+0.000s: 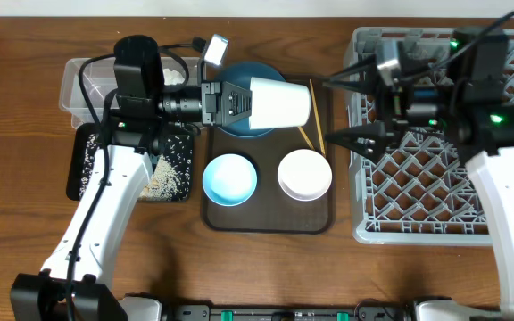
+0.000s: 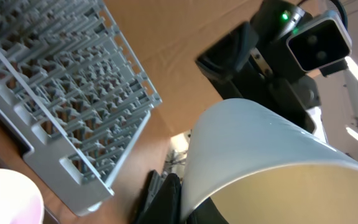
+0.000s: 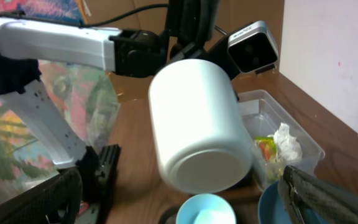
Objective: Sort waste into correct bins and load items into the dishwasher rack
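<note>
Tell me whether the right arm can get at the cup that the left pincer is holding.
Probably yes. The right pincer stands open, pointed at the cup, with only open air between them. The left pincer grips the cup's mouth end, leaving its base end free.

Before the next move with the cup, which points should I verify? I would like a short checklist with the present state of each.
1. Left end effector shut on the cup: ok.
2. Right end effector open, facing the cup's base: ok.
3. Cup's base inside the right end effector: not ok, they are apart.
4. Cup lifted above the light blue bowl: ok.
5. Cup empty inside: cannot tell.
</note>
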Motion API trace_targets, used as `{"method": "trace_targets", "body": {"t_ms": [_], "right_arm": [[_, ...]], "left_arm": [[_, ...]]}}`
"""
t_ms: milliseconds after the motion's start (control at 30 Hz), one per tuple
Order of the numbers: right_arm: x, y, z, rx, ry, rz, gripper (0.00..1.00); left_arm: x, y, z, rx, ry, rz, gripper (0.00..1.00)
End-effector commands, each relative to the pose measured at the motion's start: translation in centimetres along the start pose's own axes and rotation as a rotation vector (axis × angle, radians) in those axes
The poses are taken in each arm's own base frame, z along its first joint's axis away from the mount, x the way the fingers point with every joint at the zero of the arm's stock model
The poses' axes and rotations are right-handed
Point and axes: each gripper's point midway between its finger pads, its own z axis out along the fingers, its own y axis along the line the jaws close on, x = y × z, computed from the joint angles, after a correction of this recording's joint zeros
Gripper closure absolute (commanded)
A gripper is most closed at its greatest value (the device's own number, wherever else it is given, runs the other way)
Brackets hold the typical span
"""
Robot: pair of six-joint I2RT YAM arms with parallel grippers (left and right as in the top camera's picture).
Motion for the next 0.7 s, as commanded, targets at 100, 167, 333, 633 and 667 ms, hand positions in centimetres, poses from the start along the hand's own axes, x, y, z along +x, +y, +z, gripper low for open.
{"method": "trace_targets", "body": {"t_ms": [100, 167, 333, 633, 667], "right_arm": [[0.3, -1.7, 1.3, -0.058, -0.014, 0.039, 0.01], [0.4, -1.8, 1.4, -0.089, -0.028, 0.037, 0.01], [0.0, -1.2, 2.0, -0.155, -0.050, 0.004, 0.05], [0.0, 0.4, 4.0, -0.220, -0.037, -0.014, 0.11], [0.1, 0.6, 4.2, -0.225, -0.034, -0.014, 0.12]], "left_arm": [[0.3, -1.6, -0.1, 0.043, 0.036, -0.015, 0.94], [0.3, -1.6, 0.0, 0.044, 0.038, -0.014, 0.94], [0.6, -1.7, 0.7, 0.046, 0.048, -0.013, 0.94], [0.5, -1.5, 1.2, 0.028, 0.037, -0.012, 0.94], [0.4, -1.5, 1.2, 0.025, 0.034, -0.012, 0.94]]}}
